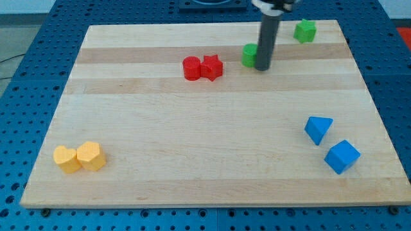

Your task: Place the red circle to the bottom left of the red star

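The red circle (191, 68) lies on the wooden board, touching the left side of the red star (212, 67). Both sit in the upper middle of the view. My tip (262, 67) is to the right of the red star, a short way off, and stands right against a green block (249, 55), partly hiding it.
A second green block (306, 30) sits near the top right corner. A blue triangle (318, 129) and a blue cube (341, 156) lie at the lower right. Two yellow blocks (66, 158) (91, 156) touch each other at the lower left. The board's edge (212, 205) runs along the bottom.
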